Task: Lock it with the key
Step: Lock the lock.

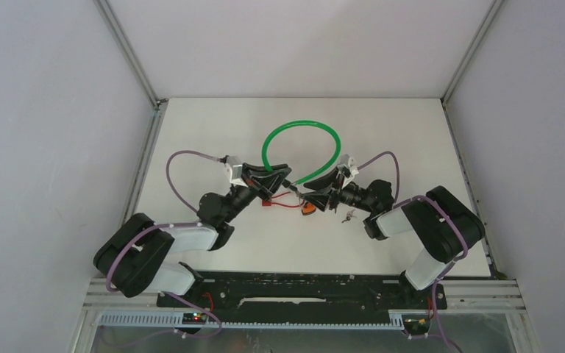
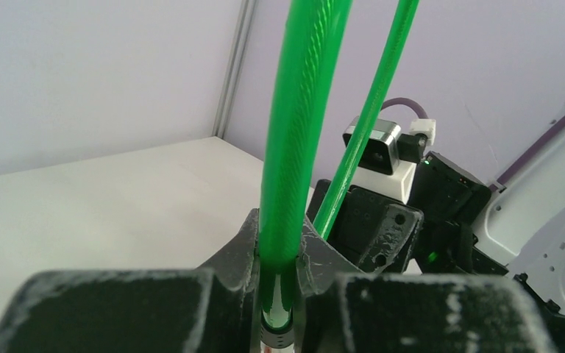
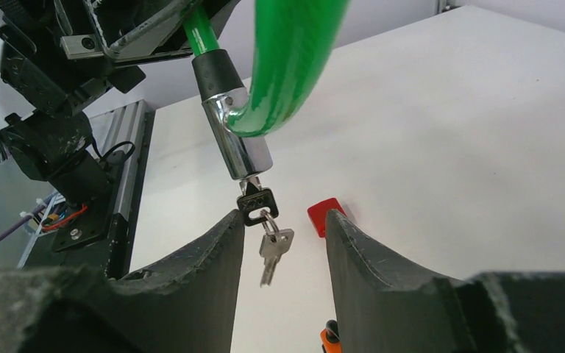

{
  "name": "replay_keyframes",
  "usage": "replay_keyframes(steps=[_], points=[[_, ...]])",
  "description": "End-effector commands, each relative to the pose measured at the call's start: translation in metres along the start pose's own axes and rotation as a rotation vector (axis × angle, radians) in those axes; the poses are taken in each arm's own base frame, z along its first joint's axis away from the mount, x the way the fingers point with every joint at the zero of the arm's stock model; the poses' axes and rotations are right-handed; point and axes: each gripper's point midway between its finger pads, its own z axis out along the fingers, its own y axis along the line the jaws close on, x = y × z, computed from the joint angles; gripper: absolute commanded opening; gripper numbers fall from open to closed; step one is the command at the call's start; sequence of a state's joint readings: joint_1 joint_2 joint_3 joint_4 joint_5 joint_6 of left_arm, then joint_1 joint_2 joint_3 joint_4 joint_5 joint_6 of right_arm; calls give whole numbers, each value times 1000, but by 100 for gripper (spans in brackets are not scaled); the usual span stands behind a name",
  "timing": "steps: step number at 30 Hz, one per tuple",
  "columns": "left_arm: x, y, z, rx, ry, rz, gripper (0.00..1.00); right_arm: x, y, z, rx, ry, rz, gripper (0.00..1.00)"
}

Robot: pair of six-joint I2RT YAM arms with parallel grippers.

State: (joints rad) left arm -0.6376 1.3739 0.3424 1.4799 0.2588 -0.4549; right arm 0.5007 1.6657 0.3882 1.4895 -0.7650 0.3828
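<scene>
**Key Seated, Turn Yet to Come**

Above mid-table [image 1: 382, 132], the left jaws clench the green cable lock [image 2: 294, 147] just above its chrome barrel [image 3: 239, 151], its loop arching toward 12 o'clock. The black-headed key [image 3: 257, 203] sits in the barrel's 6 o'clock end. The right jaws stand parted either side, gripping nothing. Judging by this, only the locking turn is left.

- The left arm [image 1: 154, 250] rises from its base at the near left and reaches forward and inward toward the table's middle.
- The left gripper [image 1: 276, 176] points to the right, its fingers [image 2: 221, 294] pinched nearly together on the cable [image 2: 298, 110].
- The right arm [image 1: 434, 224] folds up from the near right, with its forearm running inward.
- The right gripper [image 1: 318, 194] points left, facing the left one with their tips near each other.
- Its fingers [image 3: 199, 265] stand apart and grip nothing.
</scene>
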Motion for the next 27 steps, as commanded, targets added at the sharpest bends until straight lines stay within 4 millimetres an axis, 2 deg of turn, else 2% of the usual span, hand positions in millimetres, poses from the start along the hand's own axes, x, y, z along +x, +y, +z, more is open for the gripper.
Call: replay_keyframes(steps=[1, 16, 27], points=[[-34, -20, 7, 92, -114, 24, 0, -13, 1, 7, -25, -35, -48, 48], [-32, -25, 10, 121, -102, 12, 0, -9, 9, 14, -74, -20, -47, 48], [-32, -24, 11, 118, -102, 8, 0, -3, 20, 18, -144, 4, -43, 44]])
